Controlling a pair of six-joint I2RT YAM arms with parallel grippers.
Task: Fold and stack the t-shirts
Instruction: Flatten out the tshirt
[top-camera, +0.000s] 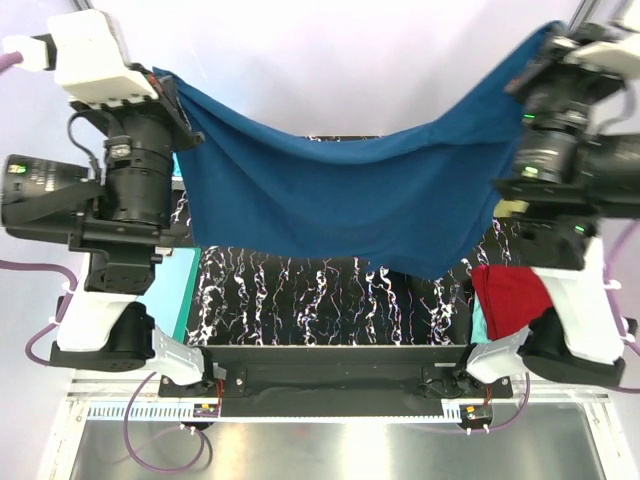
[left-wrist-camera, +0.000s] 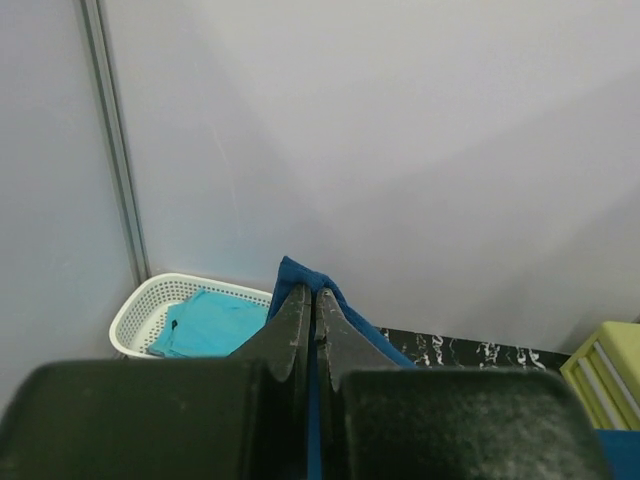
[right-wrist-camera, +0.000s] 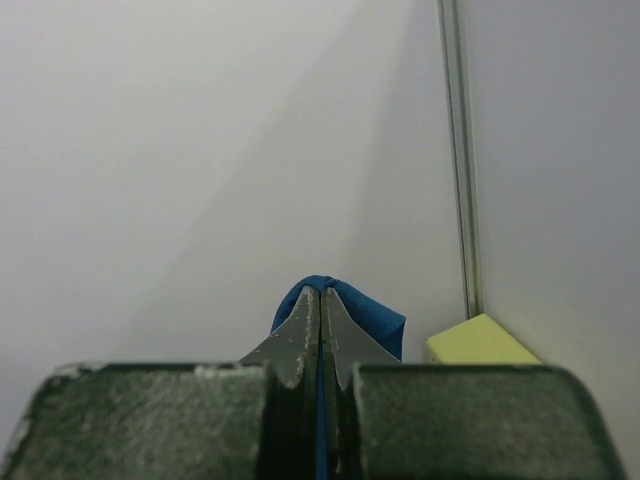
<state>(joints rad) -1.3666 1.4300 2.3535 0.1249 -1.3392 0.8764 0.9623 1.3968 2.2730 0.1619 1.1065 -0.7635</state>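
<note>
The navy blue t-shirt hangs spread in the air between both arms, sagging in the middle above the black marbled table. Its chest print does not show. My left gripper is shut on its upper left corner; the pinched cloth shows in the left wrist view. My right gripper is shut on its upper right corner, cloth bunched over the fingertips in the right wrist view. A red t-shirt lies at the table's right. A turquoise t-shirt lies in a white basket.
A teal clipboard lies at the table's left edge under the left arm. A pale yellow box stands at the far right, also in the left wrist view. A grey wall and metal post stand behind.
</note>
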